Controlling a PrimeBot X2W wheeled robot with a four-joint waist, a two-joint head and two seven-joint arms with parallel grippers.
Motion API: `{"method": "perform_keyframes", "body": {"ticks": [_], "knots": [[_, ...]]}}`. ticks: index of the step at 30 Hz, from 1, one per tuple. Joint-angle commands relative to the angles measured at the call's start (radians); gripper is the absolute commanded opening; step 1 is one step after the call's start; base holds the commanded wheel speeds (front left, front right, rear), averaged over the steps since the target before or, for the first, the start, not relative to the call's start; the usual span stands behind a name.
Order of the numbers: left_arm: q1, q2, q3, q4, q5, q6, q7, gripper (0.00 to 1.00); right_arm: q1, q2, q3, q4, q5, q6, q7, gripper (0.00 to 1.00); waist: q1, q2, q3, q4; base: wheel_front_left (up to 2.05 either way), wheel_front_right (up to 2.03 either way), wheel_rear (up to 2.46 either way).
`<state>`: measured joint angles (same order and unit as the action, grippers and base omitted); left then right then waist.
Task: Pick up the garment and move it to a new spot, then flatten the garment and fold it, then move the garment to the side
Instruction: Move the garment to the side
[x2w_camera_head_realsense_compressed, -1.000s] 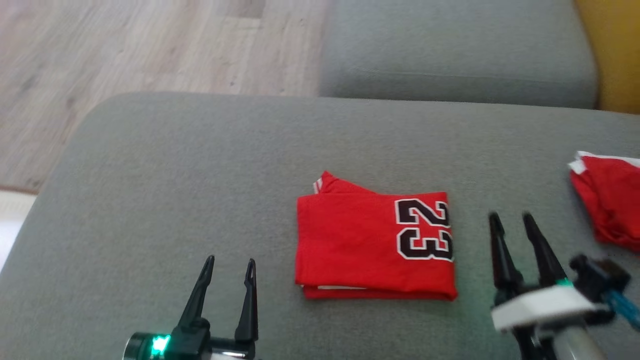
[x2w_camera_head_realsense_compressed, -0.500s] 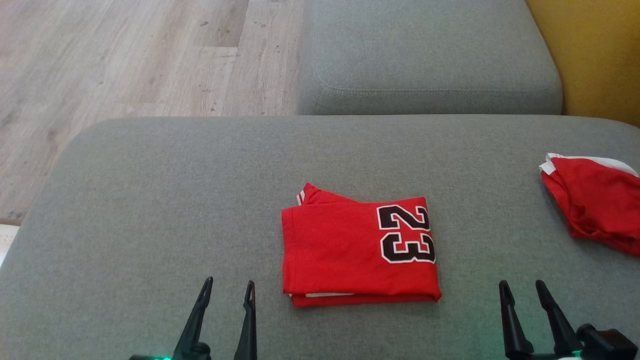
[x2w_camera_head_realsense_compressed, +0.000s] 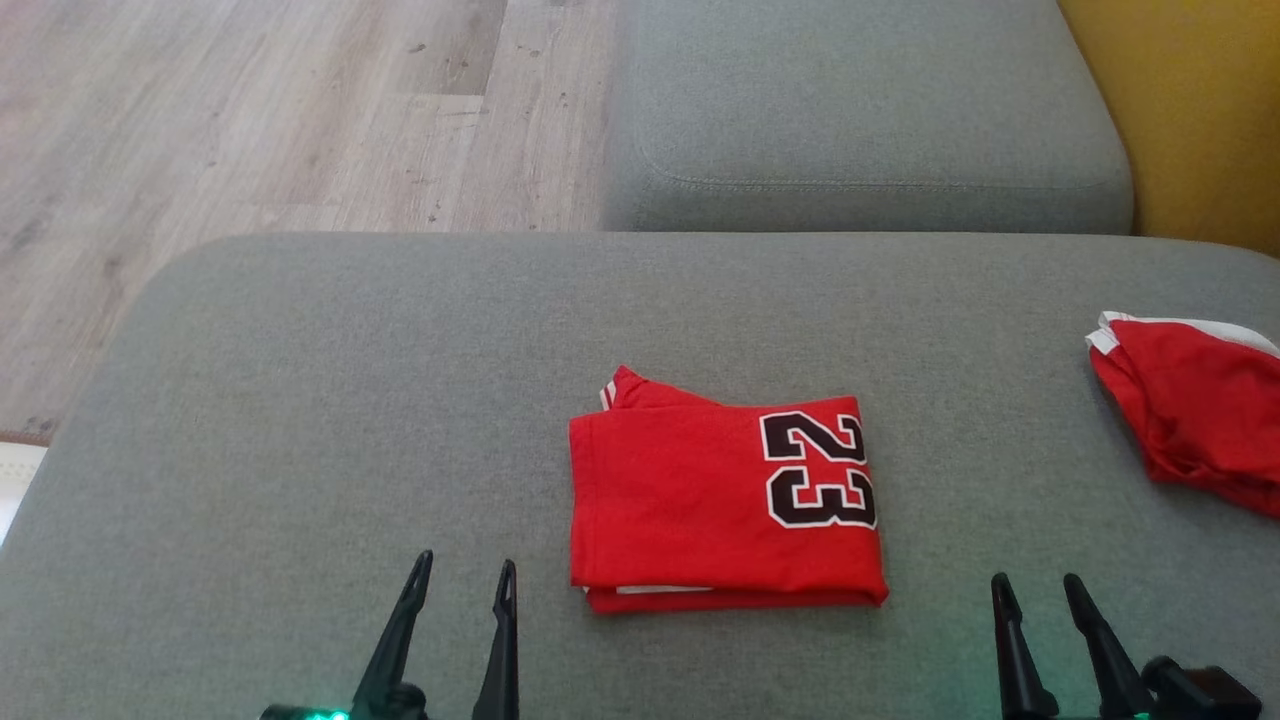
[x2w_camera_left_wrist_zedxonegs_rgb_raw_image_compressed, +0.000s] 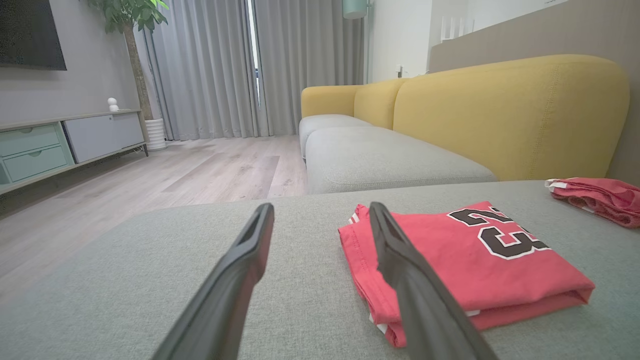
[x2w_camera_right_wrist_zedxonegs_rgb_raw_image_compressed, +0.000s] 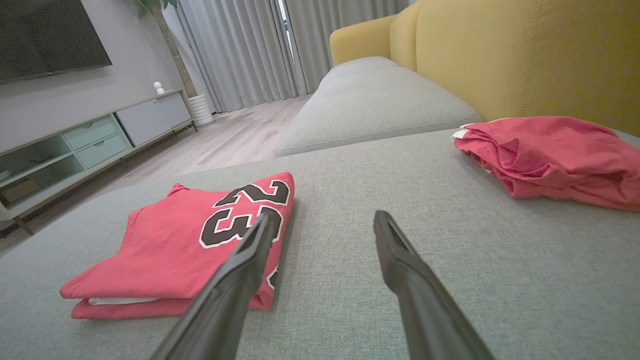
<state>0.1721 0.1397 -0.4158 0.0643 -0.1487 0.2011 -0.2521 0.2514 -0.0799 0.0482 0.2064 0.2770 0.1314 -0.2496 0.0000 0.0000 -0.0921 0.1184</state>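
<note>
A red garment (x2w_camera_head_realsense_compressed: 720, 505) with a black "23" lies folded into a neat rectangle in the middle of the grey cushion (x2w_camera_head_realsense_compressed: 300, 400). It also shows in the left wrist view as the folded garment (x2w_camera_left_wrist_zedxonegs_rgb_raw_image_compressed: 465, 260) and in the right wrist view as the same garment (x2w_camera_right_wrist_zedxonegs_rgb_raw_image_compressed: 185, 245). My left gripper (x2w_camera_head_realsense_compressed: 465, 575) stands open near the bottom edge, left of the garment, holding nothing. My right gripper (x2w_camera_head_realsense_compressed: 1035, 590) is open too, low and to the garment's right, apart from it. In each wrist view the gripper's dark fingers (x2w_camera_left_wrist_zedxonegs_rgb_raw_image_compressed: 240, 270) (x2w_camera_right_wrist_zedxonegs_rgb_raw_image_compressed: 400, 260) are spread, one seen against the folded garment and the other against bare cushion.
A second red garment (x2w_camera_head_realsense_compressed: 1190, 410), crumpled, lies at the cushion's right edge, also seen as a red heap (x2w_camera_right_wrist_zedxonegs_rgb_raw_image_compressed: 550, 155). A further grey seat cushion (x2w_camera_head_realsense_compressed: 860, 110) lies beyond, with a yellow sofa back (x2w_camera_head_realsense_compressed: 1180, 110) at right. Wooden floor (x2w_camera_head_realsense_compressed: 250, 120) is at far left.
Both grippers have drawn back toward the bottom edge of the head view, the right one most. The head camera has shifted a little. The folded garment has stayed in place.
</note>
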Motion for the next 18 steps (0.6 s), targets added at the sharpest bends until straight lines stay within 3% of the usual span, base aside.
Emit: {"method": "perform_keyframes", "body": {"ticks": [1, 9, 18], "knots": [[-0.026, -0.014, 0.044, -0.033, 0.009, -0.004, -0.010, 1.00, -0.044, -0.015, 0.014, -0.026, -0.008, -0.001, -0.012, 1.00, 0.0000, 0.0000, 0.000, 0.001, 0.00, 0.00, 0.00], [-0.023, -0.025, 0.051, -0.035, 0.016, -0.012, -0.010, 1.00, -0.051, -0.019, 0.031, -0.007, 0.006, -0.001, -0.012, 1.00, 0.0000, 0.0000, 0.009, 0.009, 0.00, 0.00, 0.00], [-0.019, -0.038, 0.046, -0.026, 0.023, -0.033, -0.010, 1.00, -0.163, -0.053, 0.169, 0.152, 0.169, -0.001, 0.074, 1.00, 0.0000, 0.0000, 0.018, 0.044, 0.00, 0.00, 0.00]]}}
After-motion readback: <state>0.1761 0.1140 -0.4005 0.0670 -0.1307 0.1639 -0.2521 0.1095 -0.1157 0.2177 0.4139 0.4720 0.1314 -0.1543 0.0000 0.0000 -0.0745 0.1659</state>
